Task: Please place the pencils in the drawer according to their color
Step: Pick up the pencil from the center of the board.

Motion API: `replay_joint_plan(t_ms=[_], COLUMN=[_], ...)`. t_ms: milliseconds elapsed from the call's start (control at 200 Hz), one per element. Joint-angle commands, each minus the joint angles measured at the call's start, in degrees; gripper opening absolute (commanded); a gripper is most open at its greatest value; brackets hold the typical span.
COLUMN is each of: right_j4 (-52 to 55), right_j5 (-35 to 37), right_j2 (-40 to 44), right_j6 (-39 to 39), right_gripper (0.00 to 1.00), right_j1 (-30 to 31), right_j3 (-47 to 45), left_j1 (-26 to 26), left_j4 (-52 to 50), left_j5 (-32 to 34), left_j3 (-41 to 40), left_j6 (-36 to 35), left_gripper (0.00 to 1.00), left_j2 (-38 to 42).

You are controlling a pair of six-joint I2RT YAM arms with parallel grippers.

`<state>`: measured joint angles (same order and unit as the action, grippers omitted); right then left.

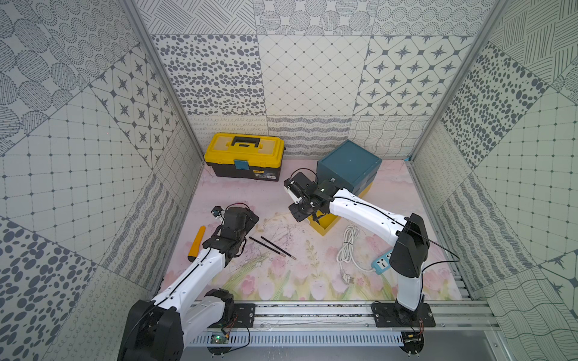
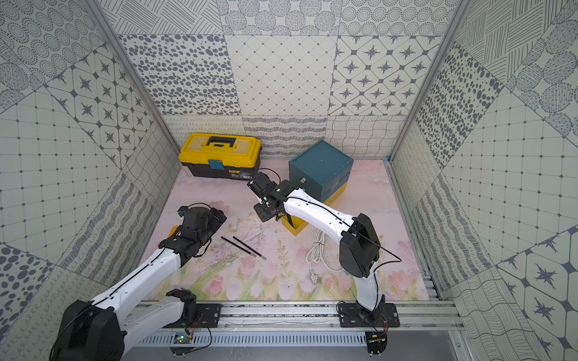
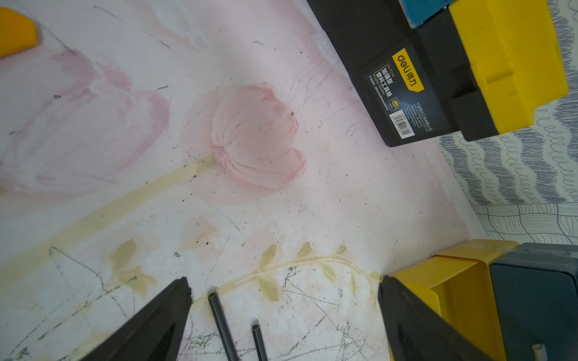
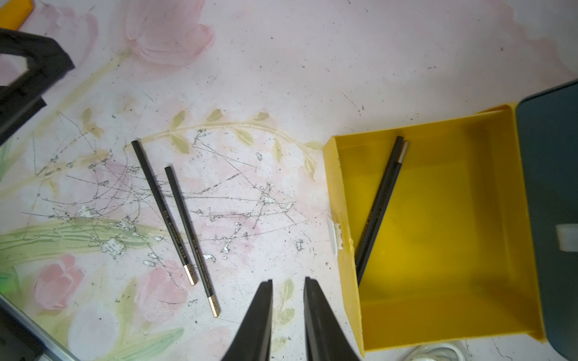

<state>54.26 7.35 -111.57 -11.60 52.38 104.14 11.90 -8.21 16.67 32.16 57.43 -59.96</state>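
Two black pencils (image 1: 272, 248) (image 2: 244, 247) lie side by side on the flowered mat, seen clearly in the right wrist view (image 4: 175, 218). Their blunt ends (image 3: 219, 312) reach in between the wide-open jaws of my left gripper (image 3: 283, 281), touching neither finger. The teal drawer chest (image 1: 347, 165) (image 2: 319, 165) stands at the back right. Its lowest, yellow drawer (image 4: 342, 193) (image 1: 329, 227) is pulled out, and two dark pencils (image 4: 380, 206) rest slanted inside it. My right gripper (image 4: 287, 281) hovers over the mat beside that drawer's front, jaws narrowly apart with nothing between them.
A yellow-and-black toolbox (image 1: 244, 159) sits at the back left. A thick orange stick tool (image 1: 197, 243) lies left of the left arm. A coiled white cable (image 1: 347, 250) and a blue power strip (image 1: 381, 262) lie front right, near the right arm's elbow.
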Motion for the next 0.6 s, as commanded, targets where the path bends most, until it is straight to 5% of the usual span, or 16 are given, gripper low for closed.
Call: replay_joint_plan(t_ms=[0,595], right_j4=[-0.37,-0.94], right_j5=[-0.81,-1.26], right_j2=[-2.79,-10.92], right_j6=[-0.64,0.30], right_gripper=[0.25,0.23], right_j1=[1.61,9.49], right_j3=[1.62,1.70], left_j1=[-0.16,-1.04], left_j4=[0.15,0.22], left_j5=[0.80,0.83], left_j3=[-0.13,-2.22], left_j6=[0.26,3.78], left_gripper=[0.99,0.99], left_j2=[-0.06,-0.90])
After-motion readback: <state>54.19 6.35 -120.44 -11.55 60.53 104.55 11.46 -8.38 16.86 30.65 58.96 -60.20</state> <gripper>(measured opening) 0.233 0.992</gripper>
